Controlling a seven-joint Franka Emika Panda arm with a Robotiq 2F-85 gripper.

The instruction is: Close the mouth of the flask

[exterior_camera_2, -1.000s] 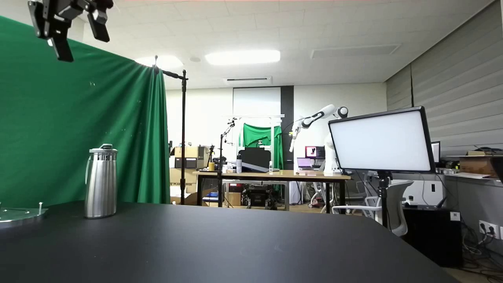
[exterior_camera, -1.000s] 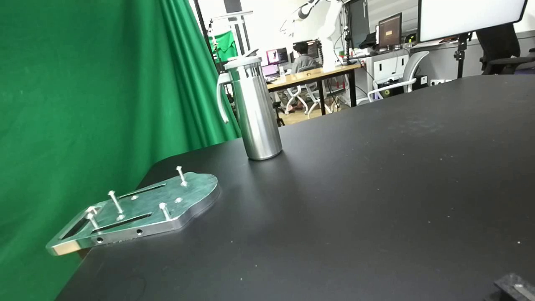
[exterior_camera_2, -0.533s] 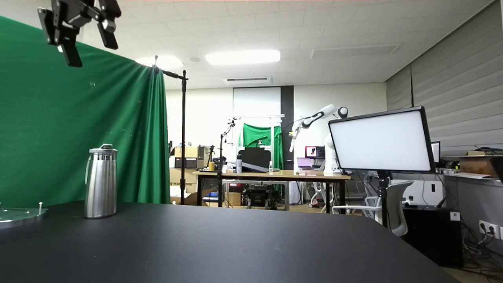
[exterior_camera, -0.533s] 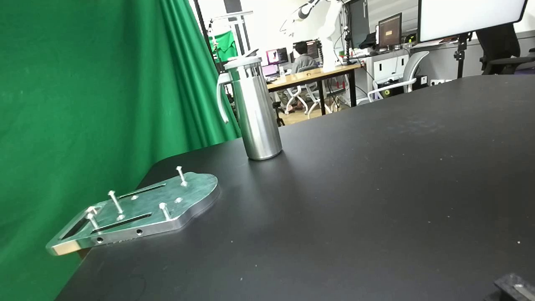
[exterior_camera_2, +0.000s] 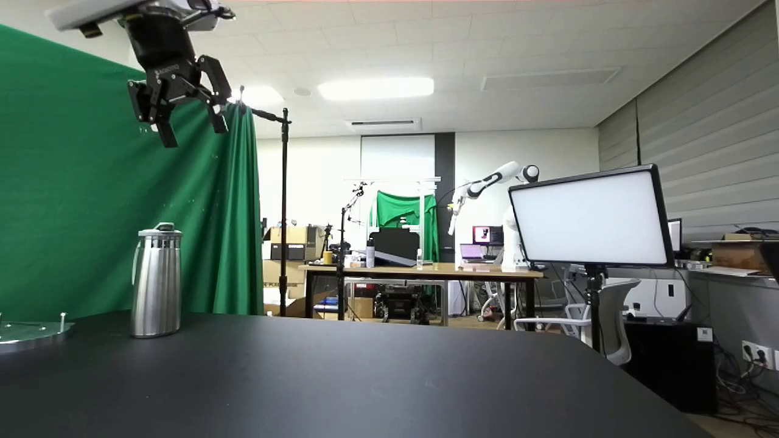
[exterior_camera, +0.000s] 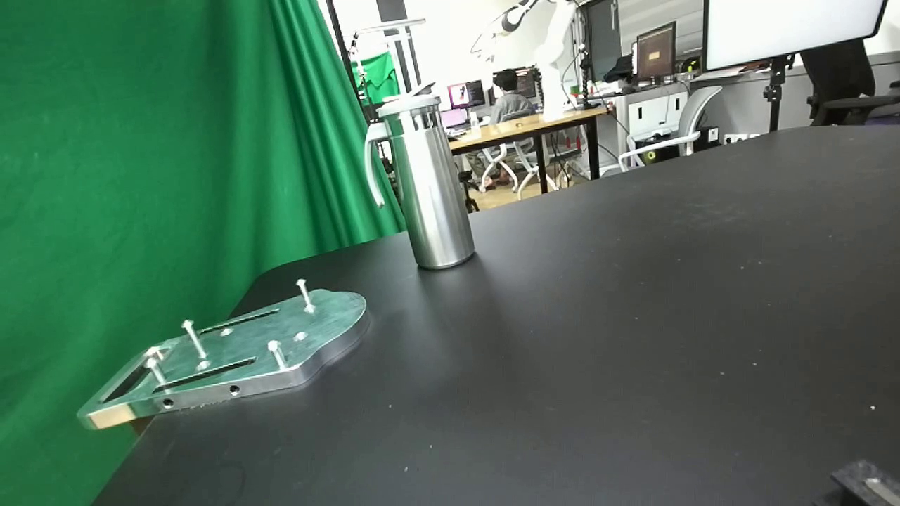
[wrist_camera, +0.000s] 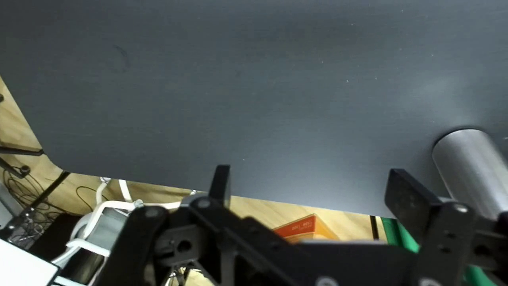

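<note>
A steel flask (exterior_camera: 436, 190) with a white collar and handle stands upright near the table's edge. It also shows in an exterior view (exterior_camera_2: 157, 286) and at the right of the wrist view (wrist_camera: 472, 167), where its top is hidden behind the gripper. At its mouth a small lid flap (exterior_camera: 422, 89) appears tilted up. My gripper (exterior_camera_2: 195, 137) is open and empty, high above the table and above and to the right of the flask in that exterior view. In the wrist view the two fingers (wrist_camera: 309, 178) are wide apart with nothing between them.
A flat metal plate with upright bolts (exterior_camera: 239, 351) lies at the table's edge near the flask. A green curtain (exterior_camera: 176, 140) hangs behind. A dark block (exterior_camera: 868, 483) shows in the corner. A light panel (exterior_camera_2: 590, 219) stands beyond the black table (exterior_camera_2: 341, 377).
My gripper has moved down and to the right in an exterior view, showing more of the wrist. It stays open. The flask and the plate have not moved.
</note>
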